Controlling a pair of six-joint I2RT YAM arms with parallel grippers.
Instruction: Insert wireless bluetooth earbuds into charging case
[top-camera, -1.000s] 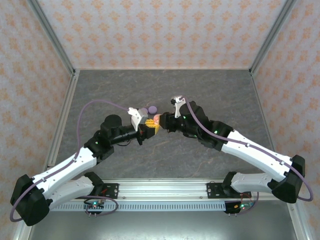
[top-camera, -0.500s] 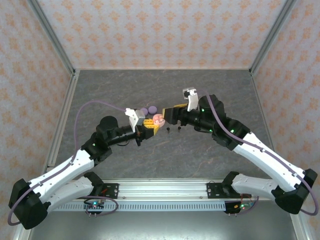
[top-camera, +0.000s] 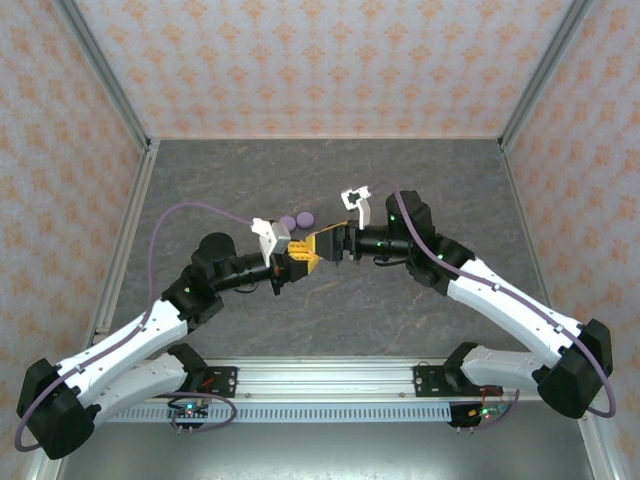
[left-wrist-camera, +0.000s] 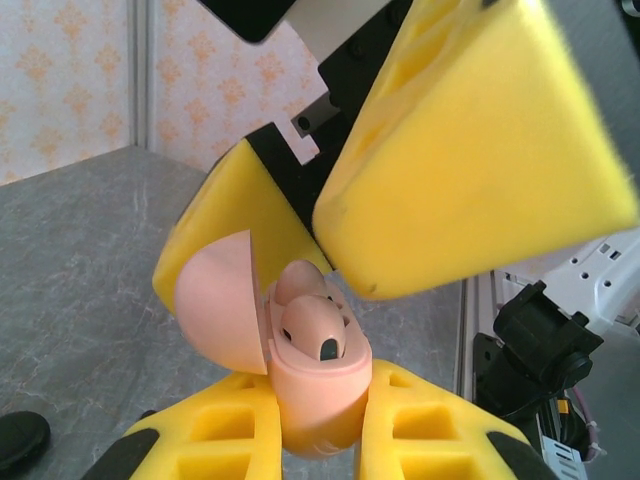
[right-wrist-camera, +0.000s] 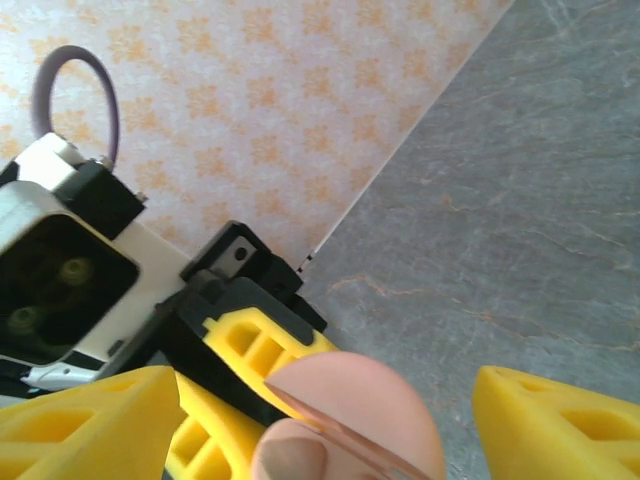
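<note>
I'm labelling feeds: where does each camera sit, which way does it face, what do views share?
Top external: above, behind, looking down at the grey table; left arm, right arm, left claw facing right claw.
Left wrist: on the left arm, looking past its yellow fingers at the open pink round plastic charging case they clamp.
Right wrist: on the right arm, facing the wall; spread fingers flank that shared case.

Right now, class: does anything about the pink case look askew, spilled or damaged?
Nothing stands out. The pink case is clamped squarely in the left gripper, its lid hinged open and pinkish buds seated inside. The right gripper, open, has a finger on either side of the lid.
</note>
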